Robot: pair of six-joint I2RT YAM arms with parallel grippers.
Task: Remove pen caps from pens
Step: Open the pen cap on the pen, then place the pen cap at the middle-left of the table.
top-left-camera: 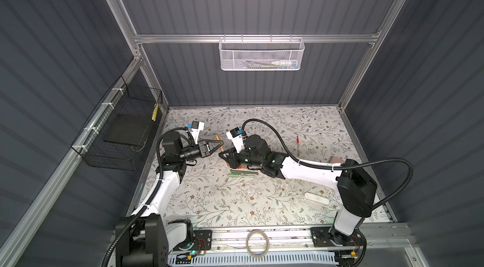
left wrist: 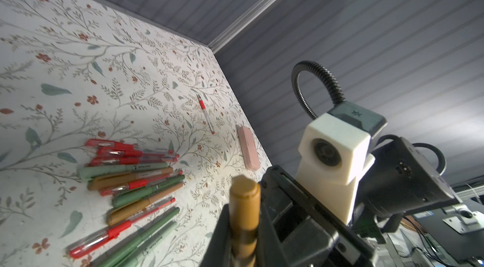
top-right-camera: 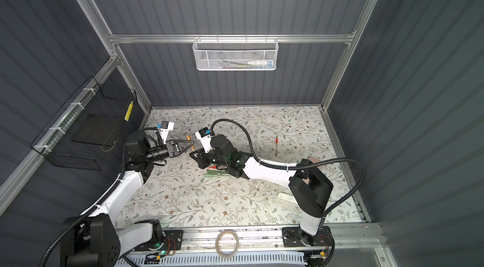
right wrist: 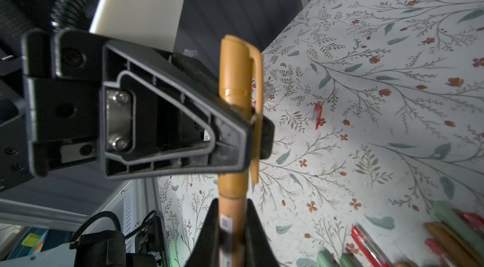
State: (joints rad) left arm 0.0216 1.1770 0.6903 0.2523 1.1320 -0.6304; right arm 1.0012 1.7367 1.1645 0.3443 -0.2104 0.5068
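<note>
Had the left gripper [top-left-camera: 221, 143] pinched almost fully closed on the cap [right wrist: 235, 69] of a mustard-brown pen [top-left-camera: 218, 137], with jaws pressed against the cap's sides and the clip crossing the tip of that pincer in the right wrist view. Had the right gripper [top-left-camera: 220, 154] squeezed just as tight on the same pen's barrel [right wrist: 231, 200], right below the cap's rim. Held the pen clear of the table [top-left-camera: 235, 205], bridging the two pincers tip to tip. Found the cap on the barrel, not parted from it.

Saw the pile of pens [left wrist: 136, 181], green, brown and clear with red, lying flat just under and behind the right gripper, partly hidden by its wrist from above. Saw a lone clear pen [top-left-camera: 297, 145] with red accents well apart from both pincers, out past the right gripper's looping cable. Spotted a loose clear cap [right wrist: 317, 116] on the table beyond the left gripper's tips, touching nothing. Noted a pink case [left wrist: 248, 147] farther from the pincers than the lone pen, and a white case [top-left-camera: 317, 198] well away, back along the right gripper's arm.
</note>
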